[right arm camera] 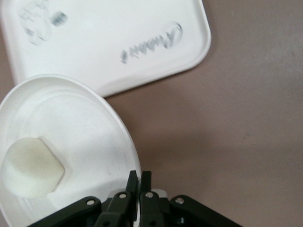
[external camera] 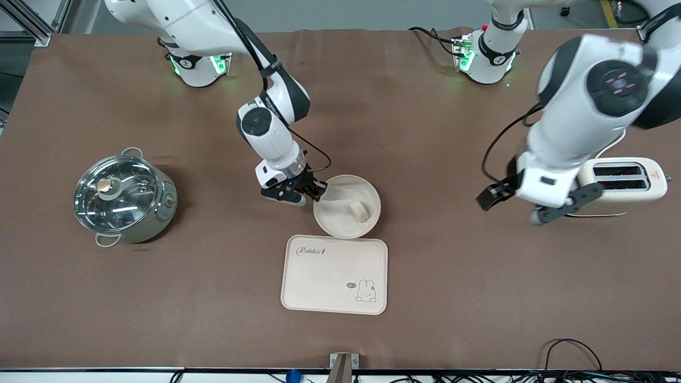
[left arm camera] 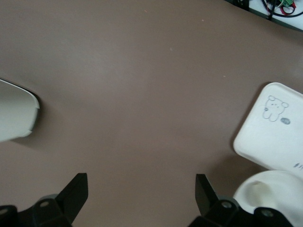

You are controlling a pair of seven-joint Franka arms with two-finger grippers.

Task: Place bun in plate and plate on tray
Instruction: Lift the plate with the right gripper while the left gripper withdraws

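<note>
The bun (external camera: 359, 211) lies in the round plate (external camera: 340, 191), which is held up off the table just farther from the front camera than the Rabbit tray (external camera: 335, 274); the plate's near rim reaches the tray's edge. My right gripper (external camera: 319, 189) is shut on the plate's rim at the side toward the right arm's end. The right wrist view shows this gripper (right arm camera: 139, 177) pinching the plate's rim (right arm camera: 128, 142), with the bun (right arm camera: 31, 165) and the tray (right arm camera: 118, 38) in sight. My left gripper (external camera: 513, 207) is open and empty, up over bare table beside the toaster; its own view (left arm camera: 141, 194) shows the same.
A steel pot with a glass lid (external camera: 125, 197) stands toward the right arm's end. A cream toaster (external camera: 622, 183) stands toward the left arm's end, under the left arm. The left wrist view shows the tray's corner (left arm camera: 274, 137), the plate (left arm camera: 265, 194) and the toaster's edge (left arm camera: 14, 116).
</note>
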